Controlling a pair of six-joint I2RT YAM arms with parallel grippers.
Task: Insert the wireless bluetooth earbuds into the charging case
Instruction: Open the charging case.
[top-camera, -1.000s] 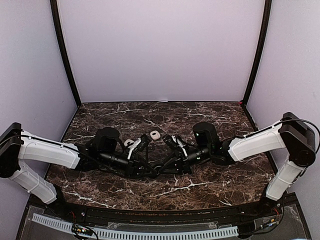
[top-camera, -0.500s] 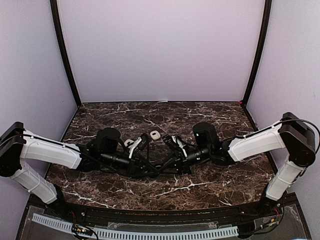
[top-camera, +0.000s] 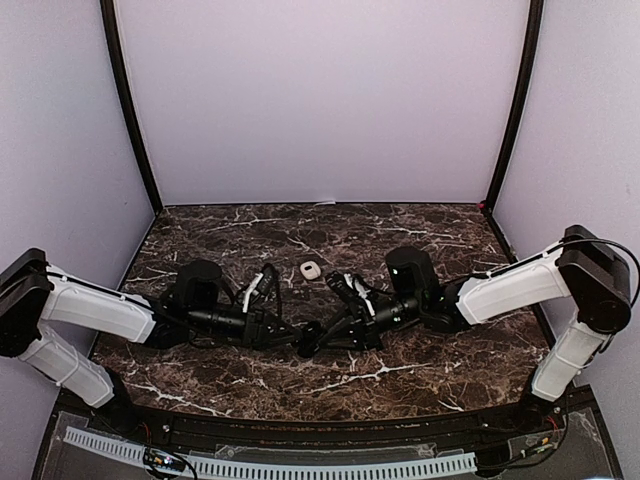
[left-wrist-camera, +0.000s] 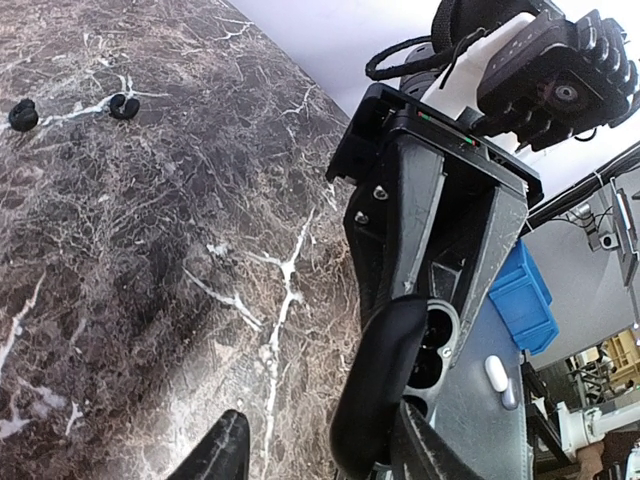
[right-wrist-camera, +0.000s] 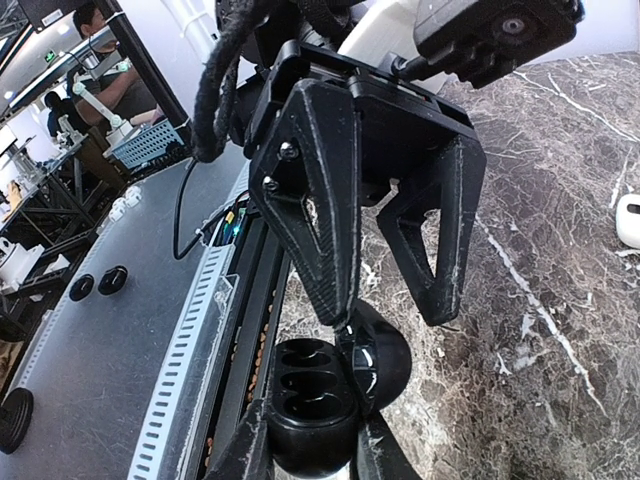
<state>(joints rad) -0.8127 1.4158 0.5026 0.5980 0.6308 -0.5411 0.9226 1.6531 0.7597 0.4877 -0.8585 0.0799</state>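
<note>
- My left gripper (right-wrist-camera: 390, 310) is just to the left of the case with its two fingers apart. It has nothing in it.
- My right gripper (right-wrist-camera: 310, 455) is closed on the black case (right-wrist-camera: 305, 400). It holds the case near the middle of the table (top-camera: 400, 240), toward my side.
- The lid (right-wrist-camera: 385, 360) of the black case is open. The three holes inside look dark and I think they are empty, but black on black is hard to see.
- Two black buds (left-wrist-camera: 22, 115) lie on the table, close to each other and well apart from the case. So I think the job has hardly begun, because both buds need picking up and dropping in.
- A white case (top-camera: 310, 270) sits on the table a bit farther back, apart from both arms.
- My two grippers are very close together, so I must move with care. The buds are tiny and dark on a dark table, so they are easy to miss.
</note>
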